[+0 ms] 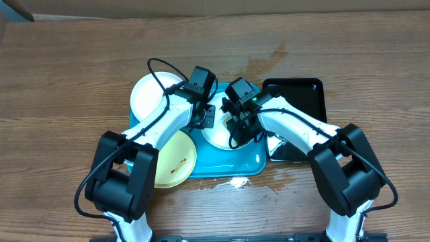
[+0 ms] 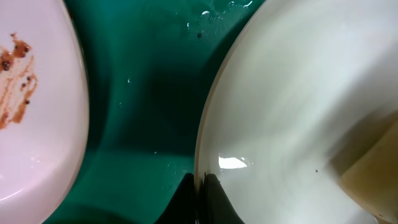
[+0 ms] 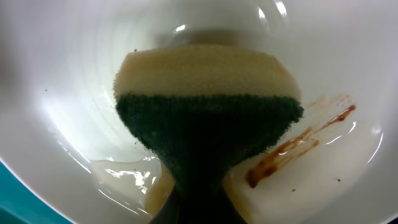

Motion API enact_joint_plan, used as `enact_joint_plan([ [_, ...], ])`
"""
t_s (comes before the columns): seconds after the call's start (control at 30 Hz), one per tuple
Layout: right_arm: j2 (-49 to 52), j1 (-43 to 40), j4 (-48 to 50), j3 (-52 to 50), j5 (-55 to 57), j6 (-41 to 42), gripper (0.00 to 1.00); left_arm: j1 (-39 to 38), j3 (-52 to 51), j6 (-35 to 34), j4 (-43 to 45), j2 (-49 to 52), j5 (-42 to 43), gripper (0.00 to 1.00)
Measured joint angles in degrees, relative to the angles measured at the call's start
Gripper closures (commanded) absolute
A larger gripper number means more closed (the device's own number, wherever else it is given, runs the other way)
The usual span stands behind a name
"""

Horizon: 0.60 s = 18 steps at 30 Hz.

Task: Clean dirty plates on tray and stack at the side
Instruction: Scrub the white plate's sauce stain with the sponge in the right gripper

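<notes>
**Three plates, one under the sponge**

Three plates lie on or over the turquoise tray (image 1: 248, 161), which sits in the middle of the wooden table (image 1: 67, 67). The far white plate (image 1: 149, 94) overhangs the tray's far left corner; the yellow-green plate (image 1: 176, 161) overhangs its near left edge and carries a small reddish smear; the centre plate (image 1: 218, 138), also white, lies inside the tray between the two grippers.

The left gripper (image 2: 200, 185) is closed to a thin gap on the centre plate's left rim, with one dark finger on each side of the edge. In its wrist view a second plate at the left shows red-brown smears (image 2: 15, 81); which plate that is cannot be told there.

The right gripper (image 3: 191, 202) is clamped on a sponge (image 3: 205, 106) and pinches its near end narrow; the sponge has a yellow foam layer and a dark green scouring layer, and it sits down inside the centre plate. A red-brown sauce streak (image 3: 298, 146) lies on the plate just right of the sponge; a cloudy puddle (image 3: 121, 174) lies at its near left.

A glossy black tray (image 1: 299, 101) stands just beside the turquoise tray on the right, with the right arm crossing over it; a wet patch (image 1: 235, 183) marks the table at the turquoise tray's near edge.
</notes>
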Motion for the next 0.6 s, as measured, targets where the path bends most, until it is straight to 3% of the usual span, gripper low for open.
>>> enact_joint_plan([
  [0.6,0.44,0.0,1.79,-0.28,-0.02,0.2,0.96,0.02,-1.62,0.0,3.1,0.0,-0.02,0.96],
])
